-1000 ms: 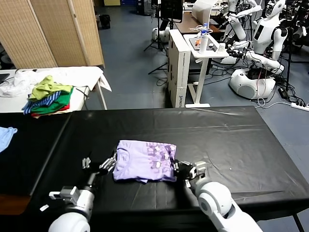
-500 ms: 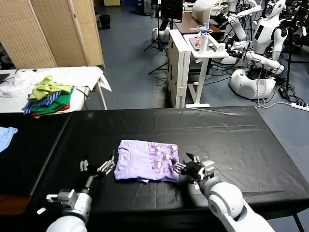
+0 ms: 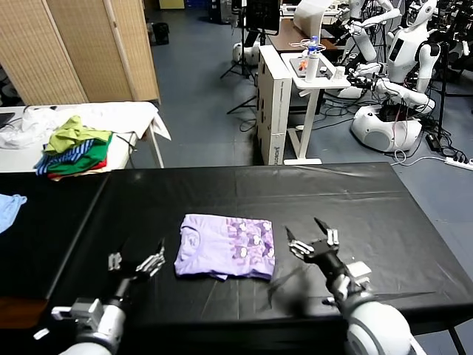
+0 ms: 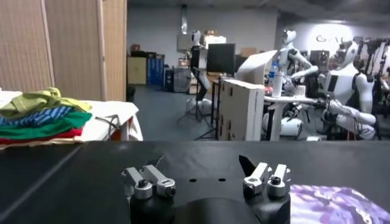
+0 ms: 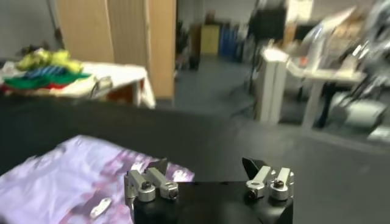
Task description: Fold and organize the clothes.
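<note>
Bright even light, right-wrist view blurred.

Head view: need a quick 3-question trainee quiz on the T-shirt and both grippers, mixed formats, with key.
1. True or false: the lavender T-shirt lies folded on the black table.
2. The right gripper is: A) shut on the shirt, B) jaws open, beside the shirt, C) out of view.
3. Fill in: the left gripper hangs with jaws ____, apart from the shirt.

Key: 1 true; 2 B; 3 open.
</note>
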